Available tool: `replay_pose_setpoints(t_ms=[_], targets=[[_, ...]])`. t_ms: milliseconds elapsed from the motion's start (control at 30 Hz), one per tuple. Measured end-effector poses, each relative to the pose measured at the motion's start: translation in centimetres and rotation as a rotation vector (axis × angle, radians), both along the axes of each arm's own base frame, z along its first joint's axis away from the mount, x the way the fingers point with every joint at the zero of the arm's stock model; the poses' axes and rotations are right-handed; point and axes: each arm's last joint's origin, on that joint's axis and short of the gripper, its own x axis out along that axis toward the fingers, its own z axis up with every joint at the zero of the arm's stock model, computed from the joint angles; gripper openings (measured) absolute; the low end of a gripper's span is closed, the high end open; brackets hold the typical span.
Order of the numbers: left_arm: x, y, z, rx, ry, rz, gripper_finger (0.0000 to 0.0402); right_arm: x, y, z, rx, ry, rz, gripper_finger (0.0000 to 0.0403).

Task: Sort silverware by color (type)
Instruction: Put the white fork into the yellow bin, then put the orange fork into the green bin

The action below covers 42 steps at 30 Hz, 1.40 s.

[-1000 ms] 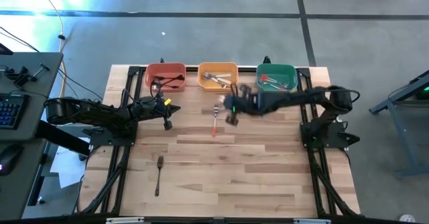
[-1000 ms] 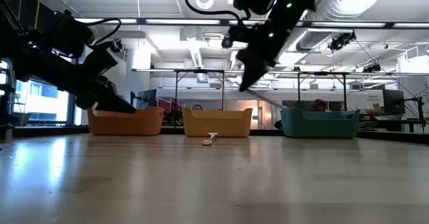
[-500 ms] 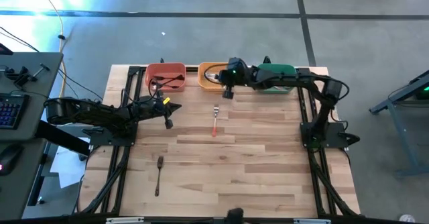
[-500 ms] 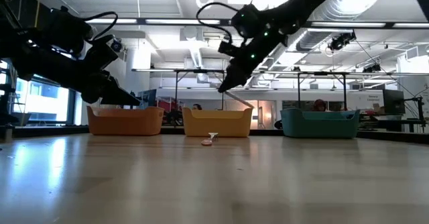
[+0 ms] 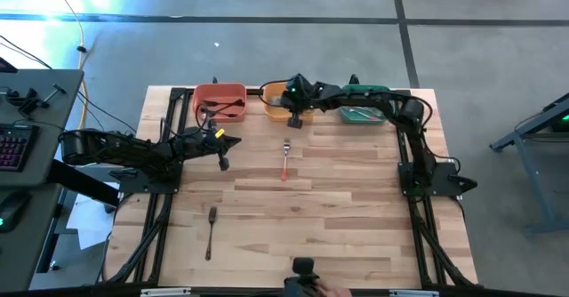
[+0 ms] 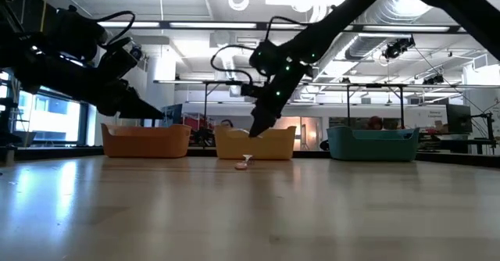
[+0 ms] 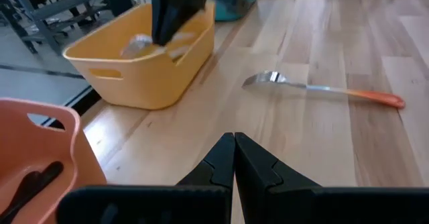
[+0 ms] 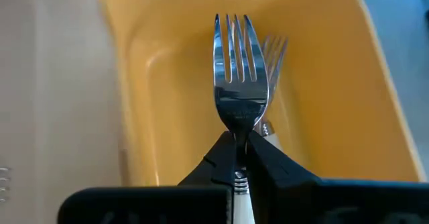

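A silver fork hangs over the orange bin, tines pointing out ahead, pinched at the neck by the right gripper, whose fingers are clamped tight on it. Below it in that bin lies another silver fork, partly hidden. From above, the right gripper sits at the near edge of the orange bin, the middle of three along the far side of the table. Level with the tabletop, that gripper dips down right in front of the bin.

Out on the open wood, just near of the orange bin, lies a red-handled fork, head toward the bins. It's plain in the left wrist view. A dark fork lies well apart, near-left on the table.

The red bin on the far left holds dark pieces, and the green bin on the far right is partly covered by the right arm.

The left gripper hovers near of the red bin, its fingers pressed together on nothing.
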Motion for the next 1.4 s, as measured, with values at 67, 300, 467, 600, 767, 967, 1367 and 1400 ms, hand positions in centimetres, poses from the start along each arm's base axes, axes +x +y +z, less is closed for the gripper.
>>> replay_pose_setpoints(t_ms=[67,300,467,600,767,967,1367,1400], targets=[[0.0,0.1,0.1,-0.001,-0.012,-0.008,0.0000,0.0,-0.4,-0.7,0.022,0.007,-0.026,0.0002],[-0.1,0.5,0.3,-0.026,-0.045,-0.030,0.0000,-0.4,-0.9,-0.8,-0.020,0.037,-0.119,0.0074],[-0.2,0.7,0.5,-0.025,-0.067,-0.041,0.0000,-0.7,0.0,1.3,-0.045,0.032,-0.128,0.0139],[-0.2,0.8,0.5,-0.027,-0.067,-0.048,0.0000,-1.0,2.0,3.0,0.018,0.050,-0.131,0.0159],[-0.2,0.6,0.5,-0.024,-0.070,-0.098,0.0000,-1.3,4.9,2.3,0.216,0.038,-0.122,0.0143],[-0.2,0.6,0.6,-0.012,-0.072,-0.102,0.0000,-1.7,8.8,-1.9,0.321,0.025,-0.145,0.0114],[-0.6,1.0,1.4,0.014,-0.120,-0.169,0.0000,-0.2,13.9,-2.4,0.392,-0.076,-0.311,0.0111],[-0.8,1.1,1.4,0.012,-0.115,-0.159,0.0000,-0.2,14.3,-2.3,0.383,-0.085,-0.331,0.0111]])
